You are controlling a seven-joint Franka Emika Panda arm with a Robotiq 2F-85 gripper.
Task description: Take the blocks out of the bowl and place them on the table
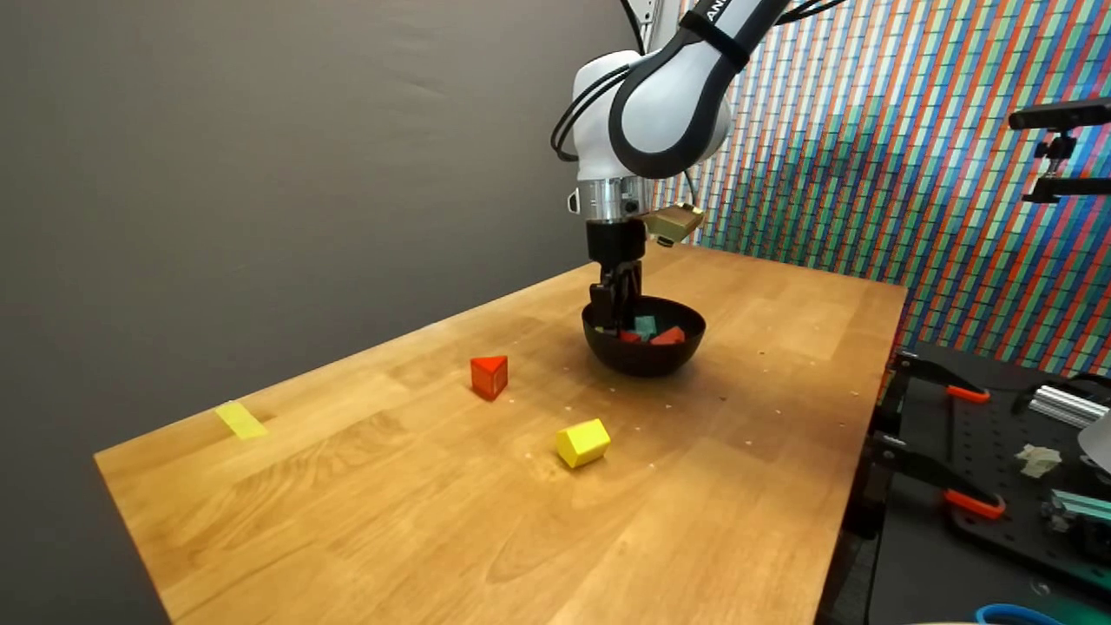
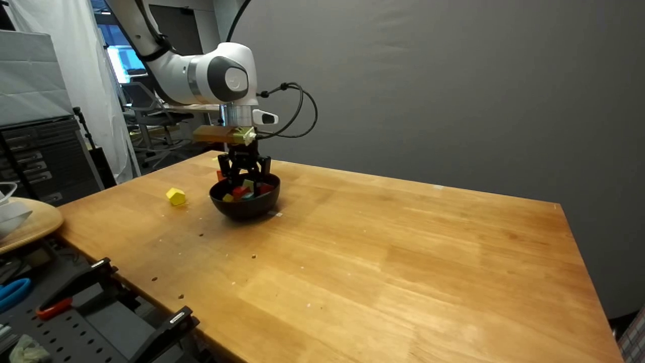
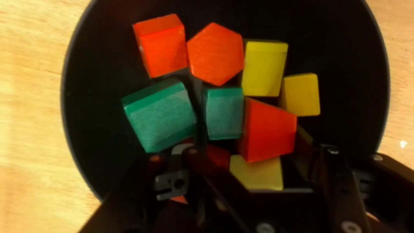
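Letters — "AN", as best I can tell — on the robot arm.

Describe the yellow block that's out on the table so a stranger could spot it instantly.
On the wooden table, find the black bowl. In an exterior view, the yellow block sits outside it, lower and slightly left in the picture. Unlike the loose red block and the flat yellow strip, it is both chunky and yellow.

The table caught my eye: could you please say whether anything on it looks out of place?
Yes, slightly: a flat yellow scrap lies at the edge of the table, unlike the chunky blocks, and tiny white specks lie around the bowl like debris. The bowl sits upright.
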